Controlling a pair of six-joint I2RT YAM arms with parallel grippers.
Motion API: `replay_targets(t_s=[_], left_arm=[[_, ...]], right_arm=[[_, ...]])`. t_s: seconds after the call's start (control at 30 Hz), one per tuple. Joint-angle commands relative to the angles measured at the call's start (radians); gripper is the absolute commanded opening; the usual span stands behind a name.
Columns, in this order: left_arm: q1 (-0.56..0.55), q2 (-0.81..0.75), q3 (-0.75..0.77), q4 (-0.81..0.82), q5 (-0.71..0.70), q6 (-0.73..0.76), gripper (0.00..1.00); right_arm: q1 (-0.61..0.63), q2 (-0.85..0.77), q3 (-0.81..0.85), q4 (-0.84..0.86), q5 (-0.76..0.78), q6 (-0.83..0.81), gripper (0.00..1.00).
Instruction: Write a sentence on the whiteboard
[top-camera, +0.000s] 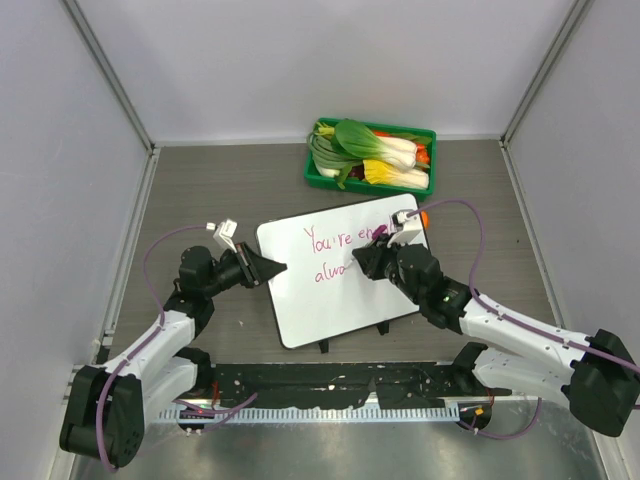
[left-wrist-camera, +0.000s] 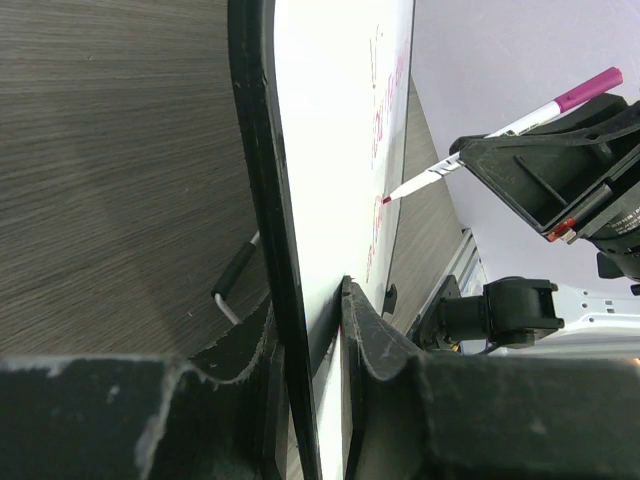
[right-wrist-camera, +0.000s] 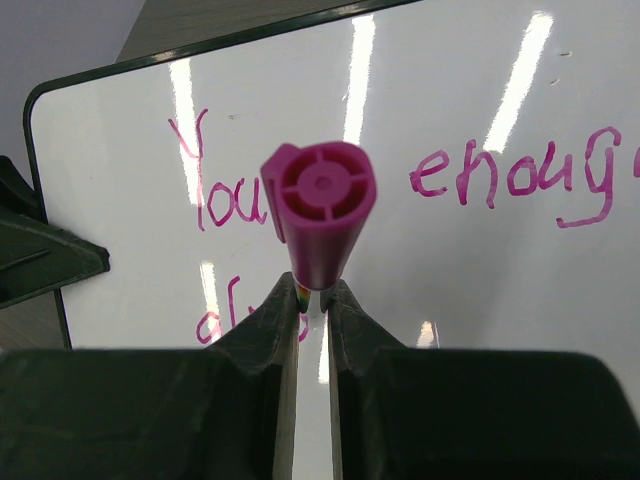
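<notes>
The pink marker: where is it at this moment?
The pink marker is clamped in the right gripper, seen end-on in the right wrist view, over the whiteboard near the second line of the sentence.

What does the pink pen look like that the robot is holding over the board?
The marker is slim, with a white barrel carrying small dark print and a bright magenta back end moulded in a spoked ring. It looks like plastic. The right gripper pinches it between both fingers, tilted, tip pointing at the whiteboard. Its coloured tip sits right at the board's surface near the sentence; whether it quite touches is hard to tell.
</notes>
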Motion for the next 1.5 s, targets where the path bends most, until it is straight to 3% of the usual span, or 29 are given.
replay_targets(t_s=[0.0,0.7,1.47], left_arm=[[0.002,0.017,-0.011,-0.097,-0.127,0.19,0.0],[0.001,0.02,-0.012,-0.096,-0.129,0.189,0.0],[0.002,0.019,-0.014,-0.096,-0.132,0.189,0.0]], right_arm=[[-0.003,-0.006,-0.031,-0.056,-0.012,-0.025,0.01],[-0.003,-0.138,0.028,-0.088,0.015,-0.022,0.01],[-0.01,-0.046,0.061,0.016,0.031,-0.013,0.01]])
